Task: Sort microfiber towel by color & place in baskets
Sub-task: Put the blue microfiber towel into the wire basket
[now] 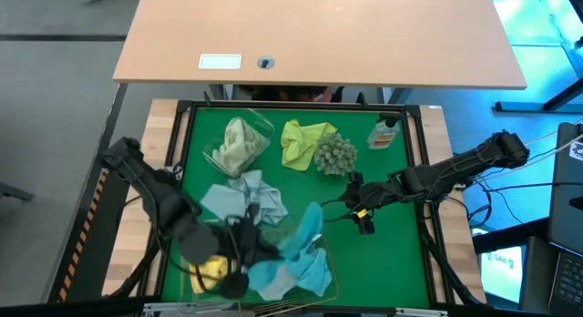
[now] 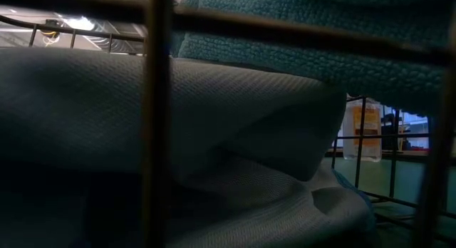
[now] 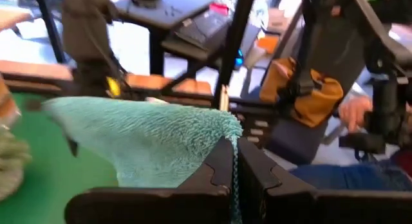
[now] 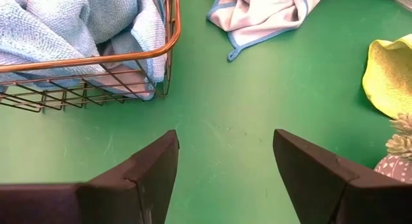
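Note:
My left gripper (image 1: 260, 242) (image 3: 235, 147) is shut on a teal towel (image 1: 308, 233) over the gold wire basket (image 1: 330, 279) at the table's near edge. More teal and light blue towels (image 1: 296, 273) lie in that basket and fill the low view (image 2: 235, 127). A pale blue-grey towel (image 1: 244, 199) lies on the mat beside it. A pale yellow-green towel (image 1: 237, 146) sits in a clear tub (image 1: 260, 126). A bright yellow towel (image 1: 303, 142) lies on the mat. My right gripper (image 1: 362, 215) (image 4: 225, 159) is open above bare mat, right of the basket (image 4: 96, 63). My left gripper pinches the teal towel by its hemmed edge (image 3: 235, 176) between the two fingers (image 3: 215, 166). The hem runs down through the gap between them. The towel (image 3: 148, 137) spreads away from the fingertips, held up off the mat.
A spiky grey-green ball (image 1: 335, 155) and a small bottle with an orange label (image 1: 384, 133) stand on the far right of the mat. Something yellow (image 1: 211, 267) shows under my left arm. A person's hand (image 3: 354, 111) shows beyond the table. Bare green mat (image 1: 392, 262) lies on the right.

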`<action>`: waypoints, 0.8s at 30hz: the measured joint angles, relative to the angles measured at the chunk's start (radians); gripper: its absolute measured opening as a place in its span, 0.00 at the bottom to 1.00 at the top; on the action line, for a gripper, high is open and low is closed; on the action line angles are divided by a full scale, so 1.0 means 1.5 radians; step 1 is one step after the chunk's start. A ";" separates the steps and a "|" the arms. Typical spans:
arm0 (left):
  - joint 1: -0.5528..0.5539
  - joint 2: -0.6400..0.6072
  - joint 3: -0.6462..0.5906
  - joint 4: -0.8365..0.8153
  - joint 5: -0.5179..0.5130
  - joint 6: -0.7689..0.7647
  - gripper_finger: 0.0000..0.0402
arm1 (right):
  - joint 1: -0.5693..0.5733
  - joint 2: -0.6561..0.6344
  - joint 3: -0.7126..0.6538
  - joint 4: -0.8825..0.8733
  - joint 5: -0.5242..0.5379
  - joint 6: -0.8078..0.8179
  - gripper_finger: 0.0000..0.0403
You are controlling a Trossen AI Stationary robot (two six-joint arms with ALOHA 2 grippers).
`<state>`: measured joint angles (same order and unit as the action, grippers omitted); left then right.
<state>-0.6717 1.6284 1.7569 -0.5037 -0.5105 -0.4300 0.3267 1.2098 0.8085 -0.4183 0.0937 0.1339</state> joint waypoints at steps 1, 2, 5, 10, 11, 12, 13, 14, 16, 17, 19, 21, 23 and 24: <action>-0.007 0.010 0.000 0.000 -0.002 -0.007 0.00 | 0.000 0.000 0.000 0.000 0.000 0.000 0.63; -0.013 0.021 0.000 0.000 -0.002 -0.012 0.00 | 0.000 0.000 0.000 0.000 0.000 0.000 0.63; -0.025 0.054 0.000 -0.001 -0.009 -0.032 0.00 | 0.000 0.000 0.000 0.000 0.000 0.000 0.63; -0.028 0.111 0.000 -0.006 -0.040 -0.060 0.00 | 0.000 0.000 0.000 0.000 0.000 0.000 0.63; -0.025 0.121 0.000 -0.009 -0.043 -0.062 0.00 | 0.000 0.000 0.000 0.000 0.000 0.000 0.63; -0.022 0.130 0.000 -0.011 -0.046 -0.062 0.00 | 0.000 0.000 0.000 0.000 0.000 0.000 0.63; -0.018 0.138 0.000 -0.014 -0.050 -0.062 0.00 | 0.000 0.000 0.000 0.000 0.000 0.000 0.63; -0.014 0.145 0.000 -0.021 -0.054 -0.063 0.00 | 0.000 0.000 0.000 0.000 0.000 0.000 0.63; -0.005 0.158 0.000 -0.035 -0.057 -0.064 0.00 | 0.000 0.000 0.000 0.000 0.000 0.000 0.63; -0.001 0.164 0.000 -0.042 -0.056 -0.066 0.00 | 0.000 0.000 0.000 0.000 0.000 0.000 0.63; 0.007 0.176 0.000 -0.067 -0.052 -0.078 0.00 | 0.000 0.000 0.000 0.000 0.000 0.000 0.63; 0.015 0.189 0.000 -0.091 -0.035 -0.096 0.00 | 0.000 0.000 0.000 -0.001 0.000 0.000 0.63; 0.022 0.203 0.000 -0.119 -0.011 -0.113 0.00 | 0.000 0.000 0.000 -0.001 0.000 0.000 0.63; 0.025 0.211 0.000 -0.130 0.005 -0.121 0.00 | 0.000 0.000 0.000 -0.001 0.000 0.000 0.63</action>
<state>-0.6341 1.9451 1.7565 -0.6981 -0.5025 -0.6119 0.3268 1.2098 0.8085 -0.4198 0.0933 0.1337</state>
